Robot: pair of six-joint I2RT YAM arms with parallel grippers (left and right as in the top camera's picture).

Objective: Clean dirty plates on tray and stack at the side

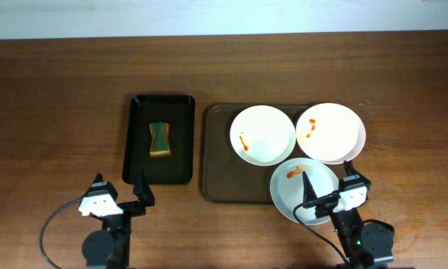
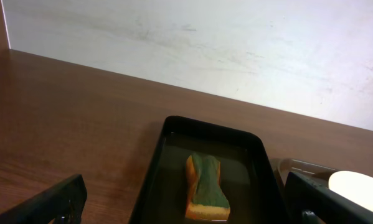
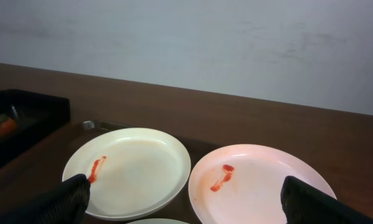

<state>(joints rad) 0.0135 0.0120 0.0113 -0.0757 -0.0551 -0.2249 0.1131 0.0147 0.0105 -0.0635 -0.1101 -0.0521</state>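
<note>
Both arms crouch low at the near edge of the surface (image 1: 59, 112), left claw (image 1: 120, 187) and right claw (image 1: 329, 184) spread wide and empty. Three dirty plates (image 1: 262, 134) crowd the right end of the brown tray (image 1: 218, 168), the nearest beneath the right claw; the left faces a sponge (image 1: 160, 140).

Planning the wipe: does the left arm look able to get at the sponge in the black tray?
Probably yes: the left gripper is open, facing the black tray, and nothing covers the sponge.
</note>
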